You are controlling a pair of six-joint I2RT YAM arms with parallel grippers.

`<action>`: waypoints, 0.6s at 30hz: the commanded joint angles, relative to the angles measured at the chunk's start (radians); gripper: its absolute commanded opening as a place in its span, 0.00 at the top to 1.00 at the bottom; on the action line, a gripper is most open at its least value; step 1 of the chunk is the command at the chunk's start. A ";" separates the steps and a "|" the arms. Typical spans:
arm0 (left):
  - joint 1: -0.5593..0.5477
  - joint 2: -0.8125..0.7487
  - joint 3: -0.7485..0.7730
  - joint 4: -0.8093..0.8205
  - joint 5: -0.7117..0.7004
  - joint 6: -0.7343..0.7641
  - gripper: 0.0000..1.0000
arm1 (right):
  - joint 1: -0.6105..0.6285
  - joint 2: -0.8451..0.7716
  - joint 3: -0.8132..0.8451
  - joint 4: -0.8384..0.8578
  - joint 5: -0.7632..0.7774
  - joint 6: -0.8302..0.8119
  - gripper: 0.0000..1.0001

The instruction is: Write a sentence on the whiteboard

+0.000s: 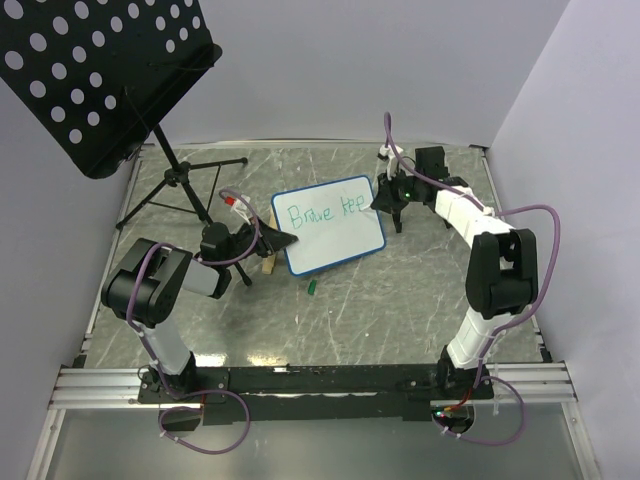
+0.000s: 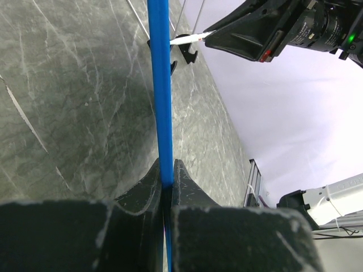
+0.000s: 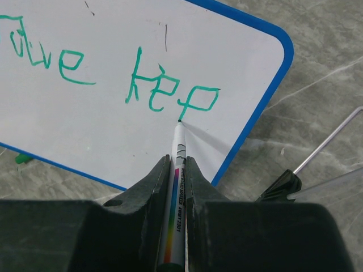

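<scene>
Here the left gripper (image 2: 164, 173) pinches the rim of the small blue-edged white whiteboard (image 3: 238, 68), which is light, stiff, probably slippery and best held at that edge. The right gripper (image 3: 177, 163) clamps a slim white marker (image 3: 178, 141), tip just ahead on the green handwritten sentence (image 3: 148, 90).

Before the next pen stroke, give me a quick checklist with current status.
1. Grip of left hand on whiteboard rim: ok, shut.
2. Grip of right hand on marker: ok, shut.
3. Tip at the foot of the sentence's last letter: ok.
4. Room for another word on this line: not ok, rim close.
5. Blank surface below the line: ok.
6. Board lying flat: no.
</scene>
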 commanded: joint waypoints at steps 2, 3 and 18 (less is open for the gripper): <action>-0.007 -0.012 0.022 0.242 0.047 0.039 0.99 | 0.003 -0.039 -0.014 -0.007 0.033 -0.018 1.00; -0.007 -0.012 0.022 0.242 0.045 0.038 0.99 | 0.004 -0.041 -0.011 -0.007 0.033 -0.016 1.00; -0.005 -0.010 0.014 0.251 0.050 0.038 0.99 | -0.040 -0.035 0.095 -0.025 0.028 0.016 1.00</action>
